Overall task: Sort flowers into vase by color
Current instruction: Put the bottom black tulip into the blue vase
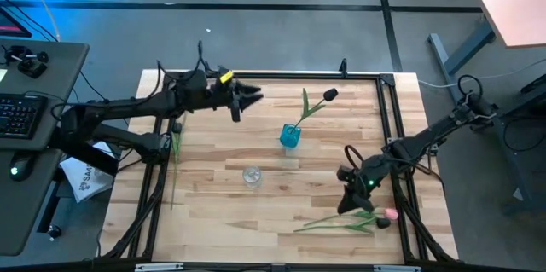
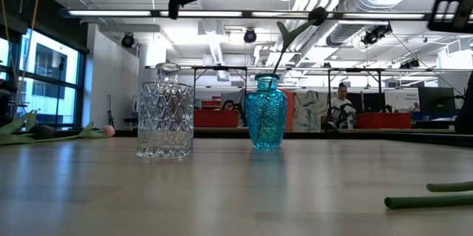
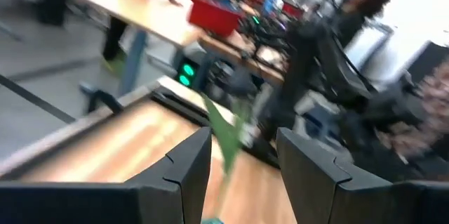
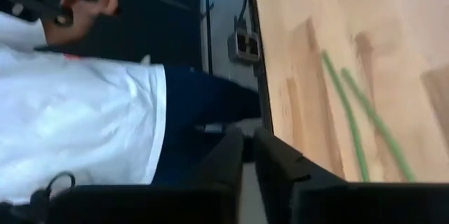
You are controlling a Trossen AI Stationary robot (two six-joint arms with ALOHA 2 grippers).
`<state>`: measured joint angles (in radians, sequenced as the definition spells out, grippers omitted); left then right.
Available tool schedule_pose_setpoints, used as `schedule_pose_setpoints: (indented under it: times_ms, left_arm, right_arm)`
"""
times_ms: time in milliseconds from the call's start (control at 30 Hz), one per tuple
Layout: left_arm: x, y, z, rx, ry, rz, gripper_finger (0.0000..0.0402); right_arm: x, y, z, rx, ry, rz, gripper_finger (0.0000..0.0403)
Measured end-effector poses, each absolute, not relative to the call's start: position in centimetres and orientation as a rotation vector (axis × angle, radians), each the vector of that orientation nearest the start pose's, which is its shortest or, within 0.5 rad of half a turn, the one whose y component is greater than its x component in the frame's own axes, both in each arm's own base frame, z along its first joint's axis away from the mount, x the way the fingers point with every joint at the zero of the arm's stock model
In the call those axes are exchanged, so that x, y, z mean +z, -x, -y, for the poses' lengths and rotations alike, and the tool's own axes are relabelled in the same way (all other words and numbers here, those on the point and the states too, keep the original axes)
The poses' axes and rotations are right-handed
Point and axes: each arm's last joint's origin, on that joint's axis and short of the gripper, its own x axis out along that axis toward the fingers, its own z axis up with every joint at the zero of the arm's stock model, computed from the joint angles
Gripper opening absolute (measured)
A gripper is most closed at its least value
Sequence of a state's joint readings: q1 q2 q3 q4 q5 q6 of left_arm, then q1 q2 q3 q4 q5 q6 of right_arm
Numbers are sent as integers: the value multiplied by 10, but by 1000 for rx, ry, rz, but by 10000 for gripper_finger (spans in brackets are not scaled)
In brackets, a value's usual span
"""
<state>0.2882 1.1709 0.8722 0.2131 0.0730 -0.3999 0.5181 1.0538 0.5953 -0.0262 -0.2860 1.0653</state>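
While left pincer (image 1: 253, 96) hangs apart, right pincer (image 1: 351, 206), nearly together, could nudge pink tulip (image 1: 363, 218) off worktop (image 1: 213, 212).

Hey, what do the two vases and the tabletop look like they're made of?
The clear vase looks like pressed glass: see-through, with a diamond-cut pattern. The blue vase seems to be tinted glass, glossy and translucent teal, similarly faceted. The tabletop appears to be wood, pale planks with visible grain and a smooth finish.

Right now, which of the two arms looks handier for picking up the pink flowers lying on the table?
The right. Its gripper hangs just beside the pink tulip at the table's right front. The left gripper is open up at the far edge, left of the blue vase.
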Motion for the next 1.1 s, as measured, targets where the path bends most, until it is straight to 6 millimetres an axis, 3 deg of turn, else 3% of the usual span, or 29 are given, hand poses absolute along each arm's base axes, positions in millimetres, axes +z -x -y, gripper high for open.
schedule_pose_setpoints:
  times_ms: [200, 333, 467, 600, 767, 967, 1100]
  left_arm:
    - [315, -257, -44, 131, 481, -172, 152]
    - [310, -259, -26, 143, 473, -202, 152]
    - [301, -259, -13, 156, 491, -227, 152]
    - [293, -258, -3, 162, 480, -241, 152]
    - [280, -256, 0, 192, 477, -279, 152]
    - [272, -253, 4, 193, 460, -333, 152]
    - [273, -253, 11, 169, 427, -336, 152]
  right_arm:
    - [236, -179, -140, 502, -924, -838, 151]
    - [242, -184, -167, 581, -879, -909, 190]
    - [244, -192, -202, 603, -649, -1090, 191]
    - [228, -197, -224, 432, -368, -1297, 178]
    - [206, -210, -243, 248, -359, -1413, 166]
    - [175, -211, -244, 67, -306, -1532, 166]
    - [164, -211, -240, -24, -267, -1573, 166]
